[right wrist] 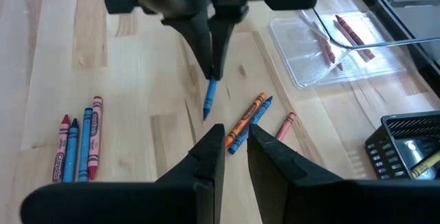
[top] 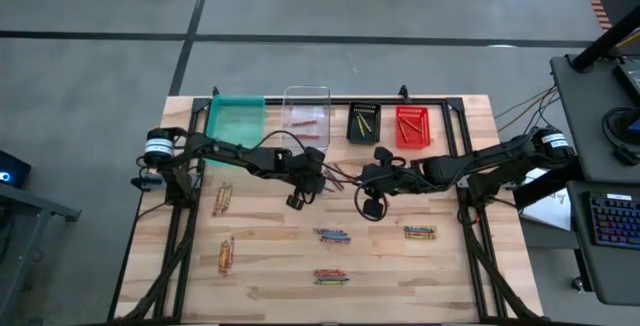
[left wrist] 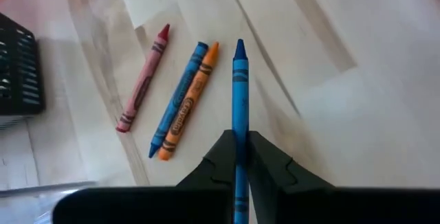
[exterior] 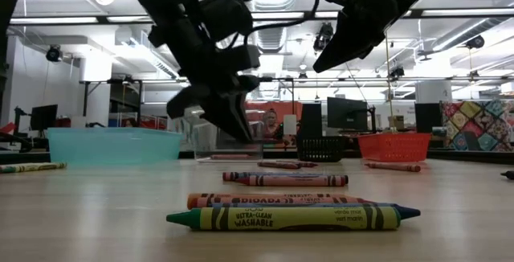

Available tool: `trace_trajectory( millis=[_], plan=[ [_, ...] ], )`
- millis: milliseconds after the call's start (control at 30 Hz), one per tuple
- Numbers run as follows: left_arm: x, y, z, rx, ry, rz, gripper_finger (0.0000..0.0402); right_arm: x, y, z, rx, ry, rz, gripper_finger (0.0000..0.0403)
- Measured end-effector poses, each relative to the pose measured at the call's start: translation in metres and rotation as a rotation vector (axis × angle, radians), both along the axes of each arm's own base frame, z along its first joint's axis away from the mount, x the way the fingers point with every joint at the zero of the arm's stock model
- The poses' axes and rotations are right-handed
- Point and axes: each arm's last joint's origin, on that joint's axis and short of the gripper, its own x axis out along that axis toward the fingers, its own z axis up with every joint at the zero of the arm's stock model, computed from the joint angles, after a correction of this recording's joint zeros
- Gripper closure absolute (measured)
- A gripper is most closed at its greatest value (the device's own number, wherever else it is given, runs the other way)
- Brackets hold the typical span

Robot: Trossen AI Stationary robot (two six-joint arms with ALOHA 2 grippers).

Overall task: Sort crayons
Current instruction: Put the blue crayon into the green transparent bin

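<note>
The teal bin [top: 237, 119] sits at the table's [top: 270, 266] far left, then the clear bin [top: 306, 111] with red crayons in it, the black bin [top: 363, 123] and the red bin [top: 411, 126]. Just in front of the clear bin, the left gripper [left wrist: 239, 157] is clamped on a blue crayon [left wrist: 239, 93], lifted above a pink [left wrist: 143, 88], a blue [left wrist: 177, 100] and an orange crayon [left wrist: 190, 104] on the wood. The right gripper [right wrist: 234, 145] hovers beside it mid-table, fingers slightly apart, empty. More crayon clusters lie nearer the front; in the low view the closest crayon [exterior: 293, 216] reads "ULTRA-CLEAN WASHABLE".
</note>
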Motion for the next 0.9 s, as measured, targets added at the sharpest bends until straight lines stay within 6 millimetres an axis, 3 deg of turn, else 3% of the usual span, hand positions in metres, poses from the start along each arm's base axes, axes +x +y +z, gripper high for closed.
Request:
trace_trajectory(
  millis=[267, 467, 700, 900],
  plan=[
    [-0.014, -0.001, 0.02, 0.022, 0.03, 0.039, 0.0401, 0.0, 0.0, 0.0, 0.004, 0.0, 0.003, 0.0351],
    [-0.047, 0.006, 0.056, 0.052, 0.09, 0.097, 0.0401, 0.0, 0.0, 0.0, 0.004, -0.001, 0.003, 0.0351],
    [-0.097, 0.04, 0.099, -0.003, 0.077, 0.372, 0.0401, 0.001, 0.0, 0.001, 0.006, -0.008, 0.002, 0.0351],
    [-0.142, 0.085, 0.117, -0.001, 0.017, 0.786, 0.0402, 0.001, 0.0, 0.001, 0.005, -0.009, 0.002, 0.0351]
  ],
)
